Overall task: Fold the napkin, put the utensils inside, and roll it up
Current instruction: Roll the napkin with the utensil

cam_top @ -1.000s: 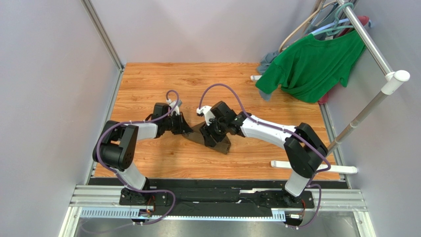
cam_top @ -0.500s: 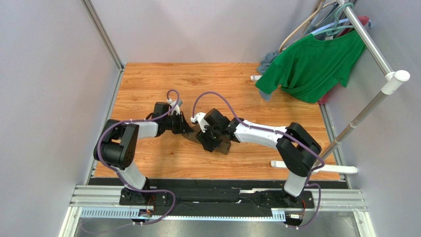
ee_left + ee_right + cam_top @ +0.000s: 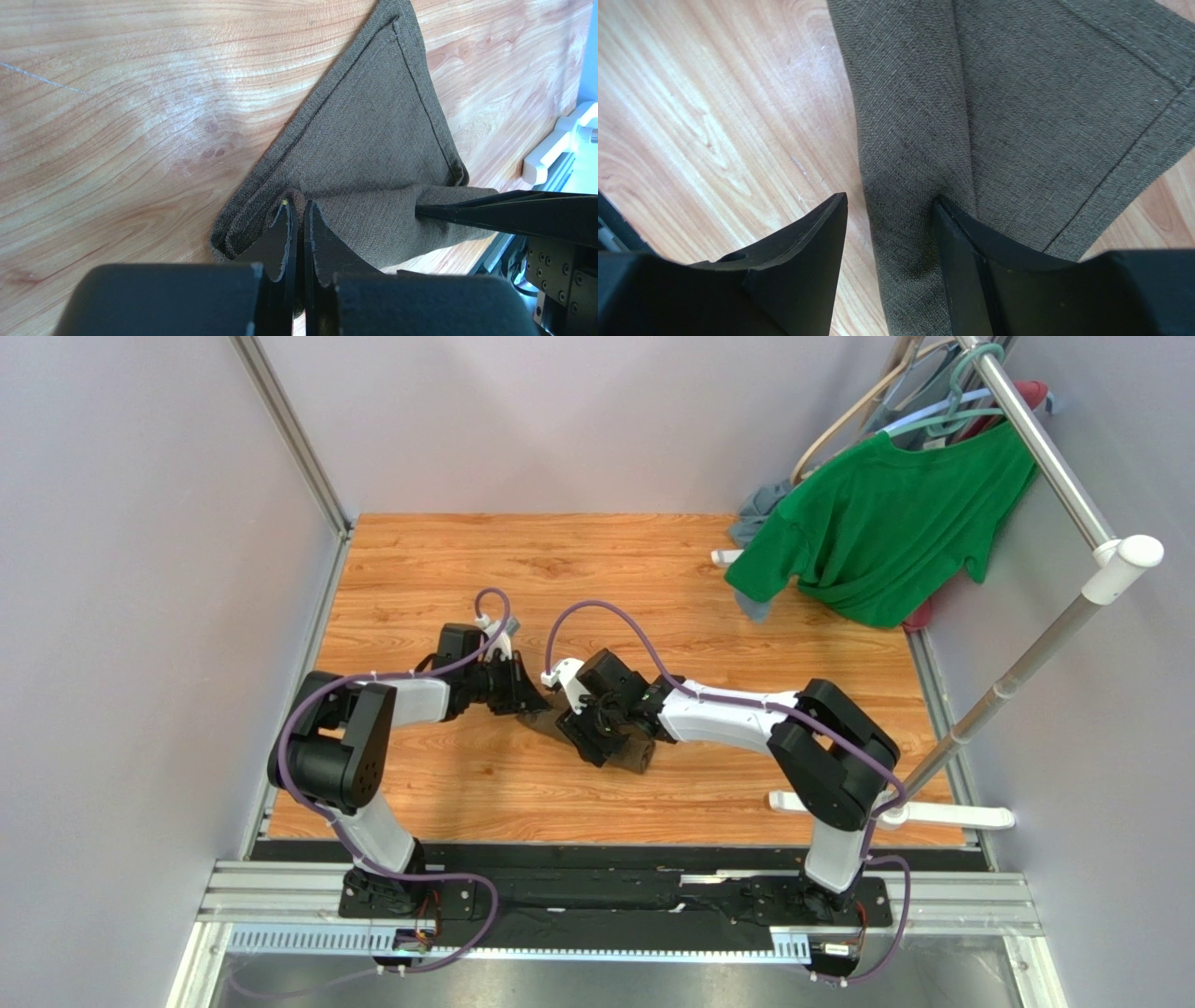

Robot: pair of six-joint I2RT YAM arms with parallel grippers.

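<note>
Table check, overhead view first: the dark olive-brown fabric napkin [image 3: 640,752] lies on the orange-brown wooden table [image 3: 463,574], directly under and between my two grippers, which meet over it mid-table. The left gripper [image 3: 522,697] comes in from the napkin's left end, the right gripper [image 3: 596,735] sits on top of it. Left wrist view: the left gripper [image 3: 296,210] has its fingers pressed together with barely a slit between them, tips down on the near hem of the napkin [image 3: 365,133]; I cannot tell whether a layer of cloth is nipped between them. Ahead of those tips the cloth runs out flat to a stitched triangular point; to their right it is bunched into a thick fold, with a thin black finger [image 3: 505,210] of the other arm touching that fold's end. Right wrist view: the right gripper [image 3: 889,203] has its jaws spread apart, one finger over bare wood just beside the cloth's edge, the other resting on a crease in the napkin [image 3: 1032,91], a strip of cloth lying between them. Well beyond the right gripper, a bright green T-shirt [image 3: 884,518] hangs from a rail at the table's far corner
</note>
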